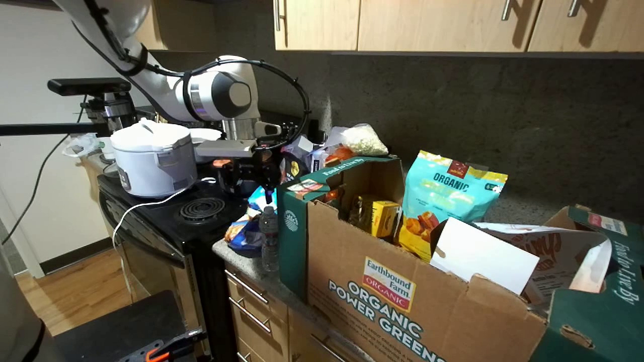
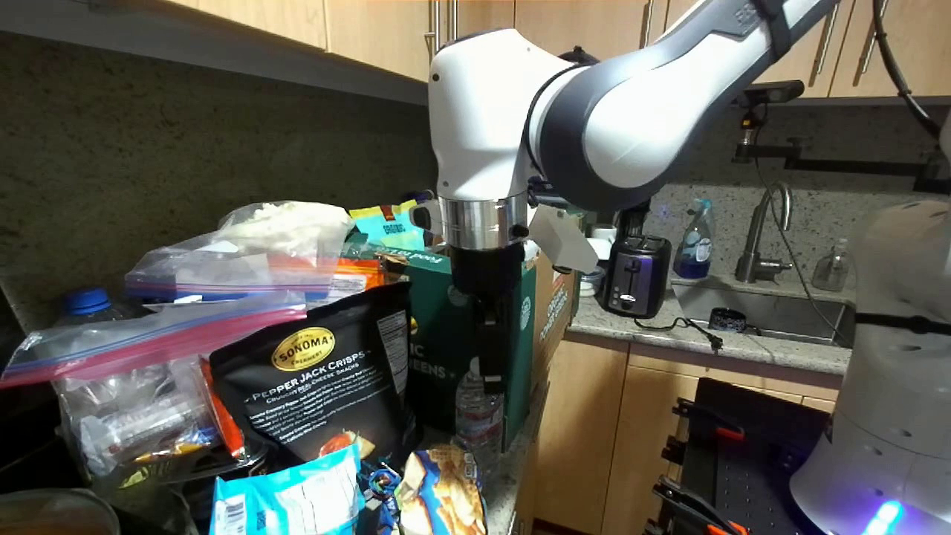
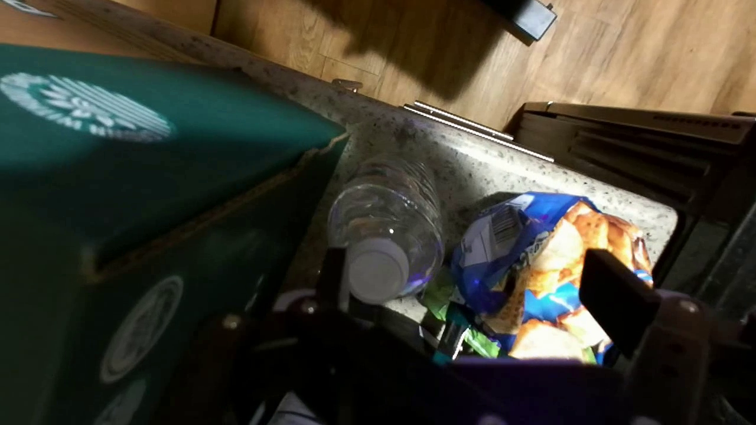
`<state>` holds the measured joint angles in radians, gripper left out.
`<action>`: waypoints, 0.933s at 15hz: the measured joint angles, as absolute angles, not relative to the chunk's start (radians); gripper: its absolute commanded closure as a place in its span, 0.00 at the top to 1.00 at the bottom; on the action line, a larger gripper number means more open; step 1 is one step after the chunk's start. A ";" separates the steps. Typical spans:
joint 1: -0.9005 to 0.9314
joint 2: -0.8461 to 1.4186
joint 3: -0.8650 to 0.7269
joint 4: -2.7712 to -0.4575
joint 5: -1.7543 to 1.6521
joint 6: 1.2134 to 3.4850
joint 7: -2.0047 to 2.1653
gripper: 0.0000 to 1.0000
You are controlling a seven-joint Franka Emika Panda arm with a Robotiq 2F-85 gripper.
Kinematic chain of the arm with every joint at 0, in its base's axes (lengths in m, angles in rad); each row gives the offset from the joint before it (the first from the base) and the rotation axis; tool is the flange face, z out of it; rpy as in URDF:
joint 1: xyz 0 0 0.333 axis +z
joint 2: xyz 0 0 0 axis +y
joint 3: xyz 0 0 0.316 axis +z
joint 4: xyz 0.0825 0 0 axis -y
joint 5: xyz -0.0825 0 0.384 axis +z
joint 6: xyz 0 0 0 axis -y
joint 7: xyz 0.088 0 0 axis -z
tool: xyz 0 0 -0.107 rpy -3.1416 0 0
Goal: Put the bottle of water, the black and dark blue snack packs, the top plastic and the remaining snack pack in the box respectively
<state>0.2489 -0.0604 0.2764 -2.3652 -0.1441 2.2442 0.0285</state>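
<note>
End effector (image 3: 469,277) spread wide over the water bottle (image 3: 384,221), mid-frame in the wrist view, but the bottle crowds one fingertip (image 3: 332,271)! A drop could clip and tip it against the Earthbound Farm carton (image 3: 177,189), frame left; closing might pinch the dark blue snack pack (image 3: 549,271). Count: one of each, one black Pepper Jack Crisps pack (image 2: 316,390), one light blue pack (image 2: 286,498), at least two zip bags (image 2: 286,223).
</note>
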 measured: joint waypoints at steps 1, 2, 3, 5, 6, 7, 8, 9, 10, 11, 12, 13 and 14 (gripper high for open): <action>0.249 -0.052 0.277 -2.369 -0.157 2.254 0.036 1.00; 0.249 -0.043 0.278 -2.371 -0.170 2.263 0.046 1.00; 0.249 -0.032 0.277 -2.372 -0.181 2.274 0.049 1.00; 0.249 -0.010 0.277 -2.372 -0.199 2.293 0.059 1.00; 0.249 0.000 0.277 -2.370 -0.210 2.302 0.068 1.00; 0.249 0.006 0.276 -2.365 -0.220 2.304 0.075 1.00; 0.249 0.010 0.275 -2.361 -0.230 2.304 0.085 0.89; 0.249 0.014 0.273 -2.356 -0.235 2.304 0.089 0.86; 0.248 0.017 0.271 -2.351 -0.239 2.304 0.091 0.83; 0.248 0.020 0.269 -2.345 -0.242 2.304 0.092 0.84; 0.247 0.021 0.265 -2.340 -0.244 2.304 0.094 0.87; 0.246 0.022 0.262 -2.336 -0.244 2.304 0.094 0.87; 0.244 0.023 0.259 -2.333 -0.244 2.304 0.094 0.89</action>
